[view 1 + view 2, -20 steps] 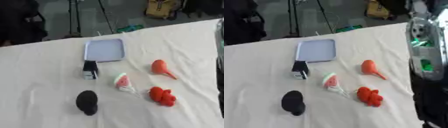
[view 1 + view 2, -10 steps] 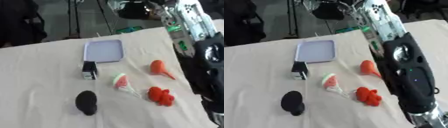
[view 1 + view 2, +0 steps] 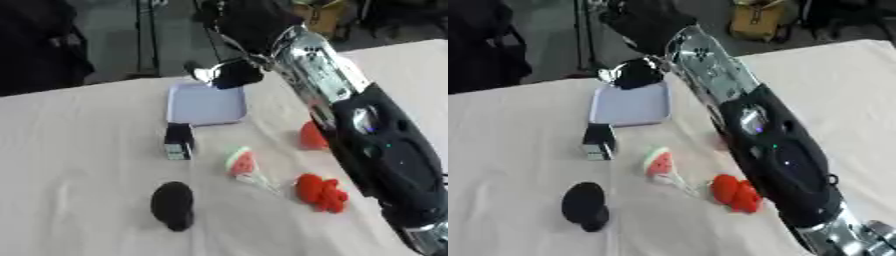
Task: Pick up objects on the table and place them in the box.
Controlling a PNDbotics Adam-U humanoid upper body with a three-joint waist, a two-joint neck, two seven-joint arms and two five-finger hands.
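The robot's right hand (image 3: 236,22), its finger state unclear, is reaching over the far edge of the shallow pale-blue box (image 3: 206,104) on the cloth-covered bench (image 3: 79,170).

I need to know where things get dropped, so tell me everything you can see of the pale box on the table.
The box is a shallow, squarish tray, pale lavender-blue with a low raised rim and rounded corners; it looks like plastic. It lies flat on the white tablecloth at the far side and appears empty. A small dark block stands just in front of its near left corner. The right hand hangs above its far edge, not touching it.
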